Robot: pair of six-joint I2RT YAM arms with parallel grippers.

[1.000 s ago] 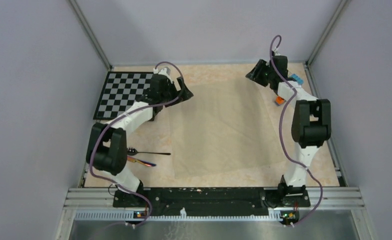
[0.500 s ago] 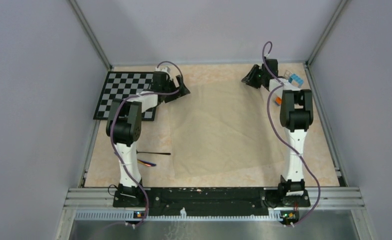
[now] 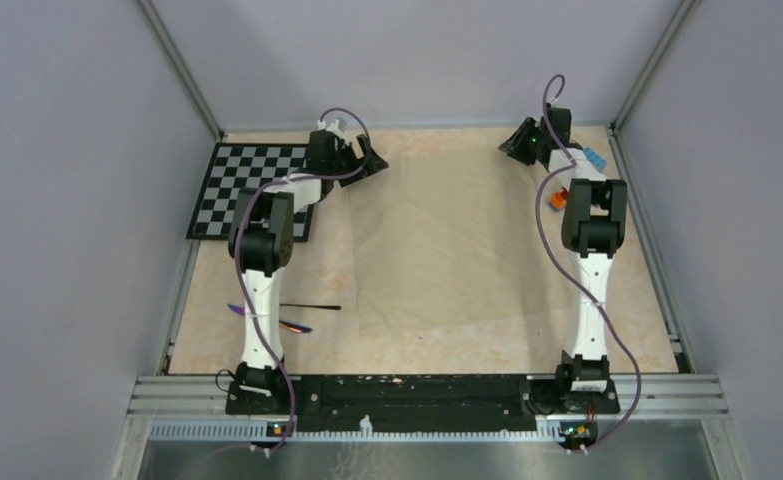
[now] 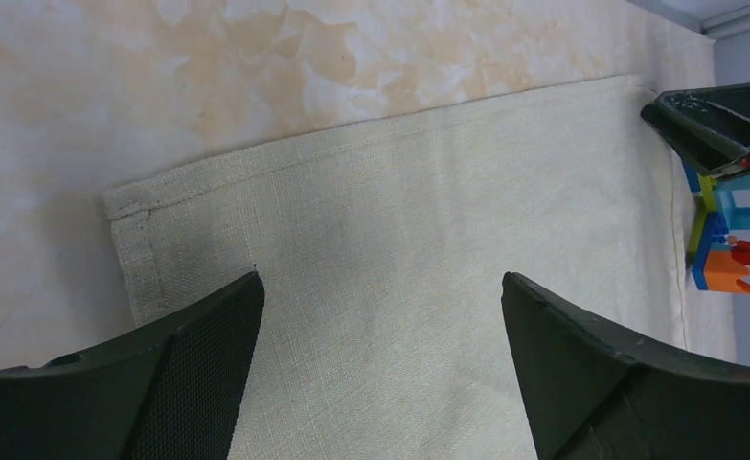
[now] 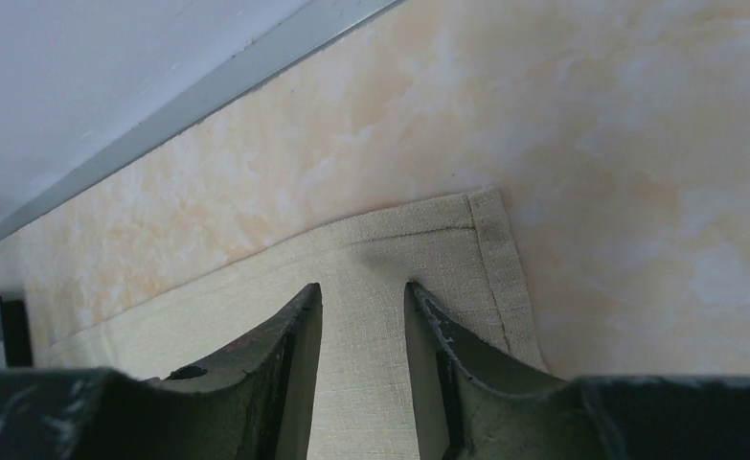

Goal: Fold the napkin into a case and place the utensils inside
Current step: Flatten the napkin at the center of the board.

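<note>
Right wrist – we're judging it's the first fold: left jaws wide apart, right jaws half-shut over the napkin (image 5: pixel 428 240) corner, nothing pinched – next, clamp it.

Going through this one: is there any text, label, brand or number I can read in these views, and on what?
None to read. The chequered board bears only black and white squares. The napkin is plain cloth. The toy bricks show no lettering.
</note>
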